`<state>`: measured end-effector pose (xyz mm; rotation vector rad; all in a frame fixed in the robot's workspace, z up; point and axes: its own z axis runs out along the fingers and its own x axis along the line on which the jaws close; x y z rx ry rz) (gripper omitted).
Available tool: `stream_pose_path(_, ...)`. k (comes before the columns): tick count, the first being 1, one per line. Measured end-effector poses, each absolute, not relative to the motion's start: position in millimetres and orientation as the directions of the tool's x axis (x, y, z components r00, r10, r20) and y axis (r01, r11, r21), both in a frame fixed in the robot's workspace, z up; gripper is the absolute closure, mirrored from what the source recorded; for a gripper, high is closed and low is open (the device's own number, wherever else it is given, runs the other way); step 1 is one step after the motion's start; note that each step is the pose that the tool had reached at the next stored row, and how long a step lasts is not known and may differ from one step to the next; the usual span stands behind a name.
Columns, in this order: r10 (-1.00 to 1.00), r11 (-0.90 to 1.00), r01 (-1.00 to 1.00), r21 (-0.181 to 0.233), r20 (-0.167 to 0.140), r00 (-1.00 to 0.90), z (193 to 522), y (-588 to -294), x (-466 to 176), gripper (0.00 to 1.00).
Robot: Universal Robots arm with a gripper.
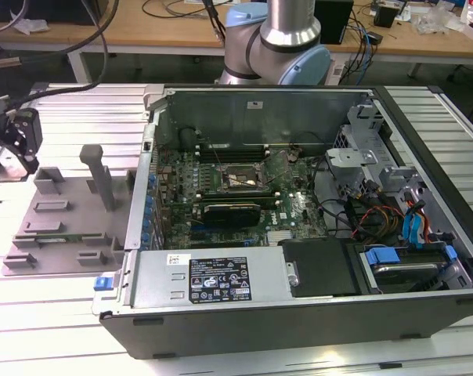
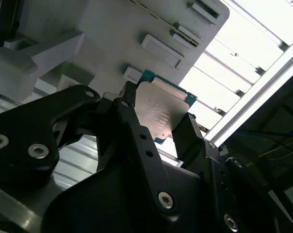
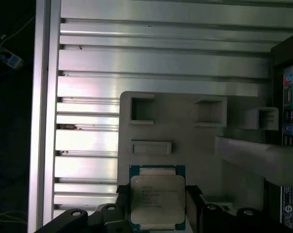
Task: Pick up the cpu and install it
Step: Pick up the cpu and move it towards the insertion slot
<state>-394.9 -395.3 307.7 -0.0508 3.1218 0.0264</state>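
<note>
The cpu (image 2: 161, 109) is a small square chip with a pale silver top and a green-blue edge, and my gripper (image 2: 158, 117) is shut on it, one black finger on each side. In the first wrist view the cpu (image 3: 157, 199) hangs over one end of the grey plastic tray (image 3: 195, 131), held by the gripper (image 3: 157, 193). In the exterior view the gripper (image 1: 16, 139) is at the far left, above the left end of the tray (image 1: 64, 227). The dark socket (image 1: 238, 180) on the motherboard lies well to the exterior view's right.
An open computer case (image 1: 299, 290) takes up the centre and right of the exterior view, with cables, a drive cage and a black ribbed block (image 1: 230, 211) inside. A grey post (image 1: 99, 176) rises from the tray. The slatted metal table (image 1: 56, 313) lies around both.
</note>
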Motion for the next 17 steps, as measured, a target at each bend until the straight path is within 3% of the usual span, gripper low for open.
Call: stream_pose_path(17, -0.032, 0.999, -0.033, 0.017, -0.020, -0.999, 354, -395, -395, 0.45)
